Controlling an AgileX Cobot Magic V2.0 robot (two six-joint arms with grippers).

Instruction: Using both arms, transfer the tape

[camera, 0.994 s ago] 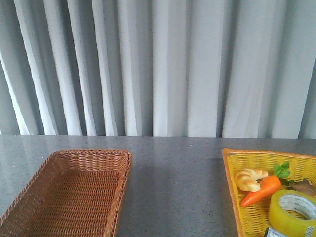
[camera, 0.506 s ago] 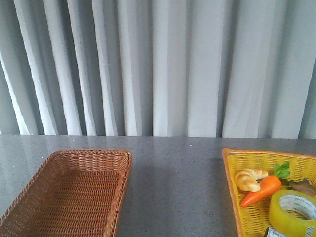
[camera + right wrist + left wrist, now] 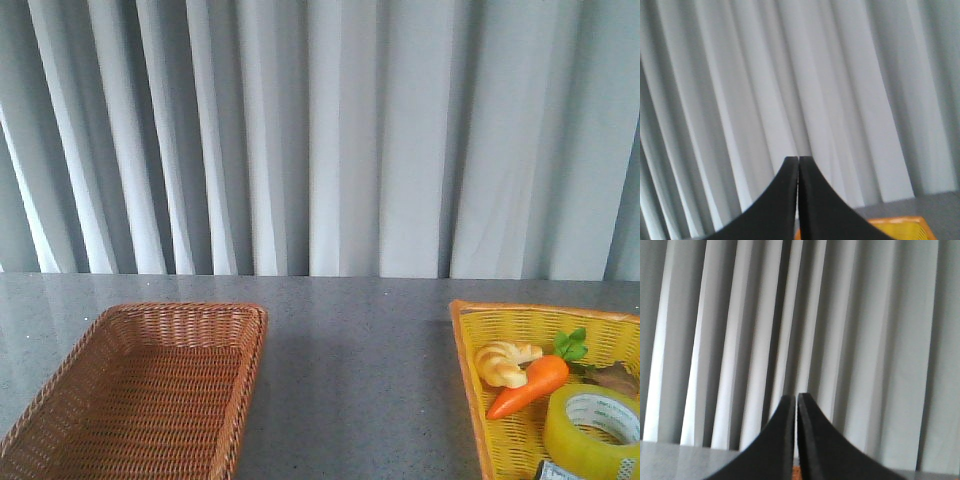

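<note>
Nothing on the table has moved since earlier: the translucent yellow packing-tape roll (image 3: 594, 431) still sits in the yellow woven tray (image 3: 470, 380), brown wicker basket (image 3: 60, 400) empty, left gripper (image 3: 795, 401) and right gripper (image 3: 798, 162) closed on nothing, so everything remains.

Translucent yellow tape roll (image 3: 592, 431), white printed core; orange toy carrot (image 3: 530, 386), green leaves; brown woven wicker basket (image 3: 140, 390).

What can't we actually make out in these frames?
- Tape: front view, lower part cut off by the frame's bottom edge.
- Dark item beside the tape: mostly cut off, unidentifiable.
- Brownish thing behind the carrot: cropped at the right edge, unclear.
- Both arms: absent from the front view.
- Left gripper and right gripper: wrist views show mainly curtain, so their height above the table is not visible.
</note>
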